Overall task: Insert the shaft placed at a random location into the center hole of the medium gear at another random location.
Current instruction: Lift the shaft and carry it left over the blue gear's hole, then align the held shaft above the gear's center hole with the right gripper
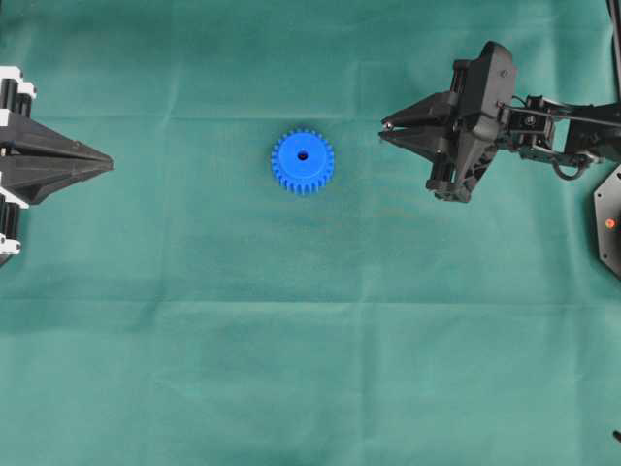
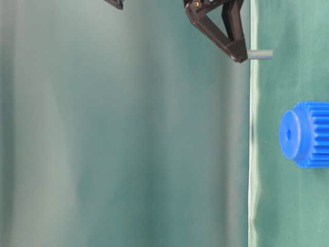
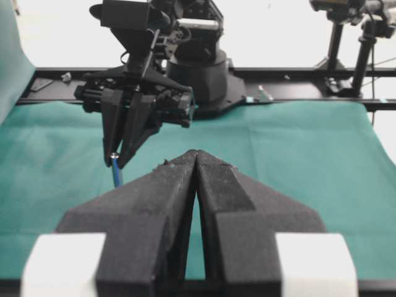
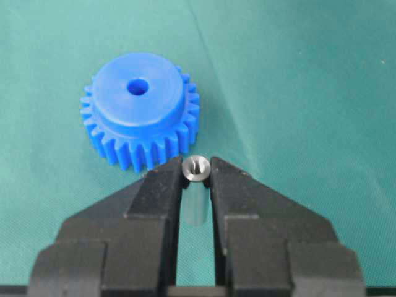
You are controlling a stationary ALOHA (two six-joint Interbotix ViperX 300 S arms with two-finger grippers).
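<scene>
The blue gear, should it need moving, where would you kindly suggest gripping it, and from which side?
Judging by its pose, from straight above: the blue gear lies flat, hub up. Close the claw across the smooth raised hub, or across the toothed rim, keeping the centre hole clear.

A creased green cloth (image 1: 310, 369) covers the table; a camera stand (image 3: 365, 43) rises behind it.

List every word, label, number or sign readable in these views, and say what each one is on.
None can be read in any view.
Gear: plain blue, no marking.
Shaft: only a slot in its end face, no text.
Both grippers and the cloth: unmarked.
</scene>
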